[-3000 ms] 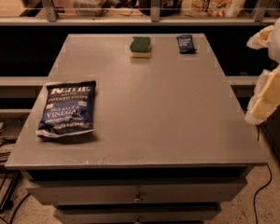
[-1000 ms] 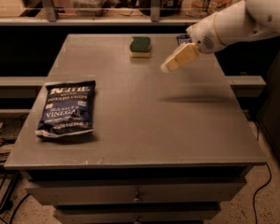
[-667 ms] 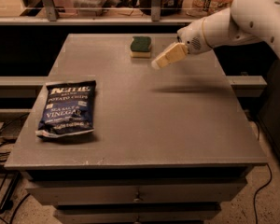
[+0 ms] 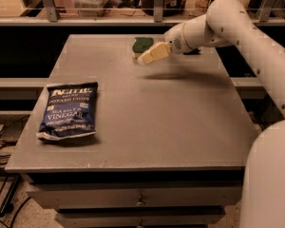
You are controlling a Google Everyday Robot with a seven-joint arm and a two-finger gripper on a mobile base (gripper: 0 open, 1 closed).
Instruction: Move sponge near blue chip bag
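Observation:
The sponge (image 4: 142,44), dark green top over a pale yellow base, lies near the far edge of the grey table (image 4: 171,122). My gripper (image 4: 146,58) hovers just in front of it and slightly right, partly covering its front edge. The blue chip bag (image 4: 67,110), a dark blue Kettle bag with white lettering, lies flat at the table's left side, far from the sponge.
My white arm (image 4: 237,27) reaches in from the right across the table's far right corner. A shelf (image 4: 109,13) with jars and boxes runs behind the table. Drawers (image 4: 137,198) sit under the table front. Cables (image 4: 2,151) lie on the floor at left.
My arm has swung in from the right and moved the gripper leftward along the table's far side to the sponge. A small dark packet seen earlier is now hidden behind the arm.

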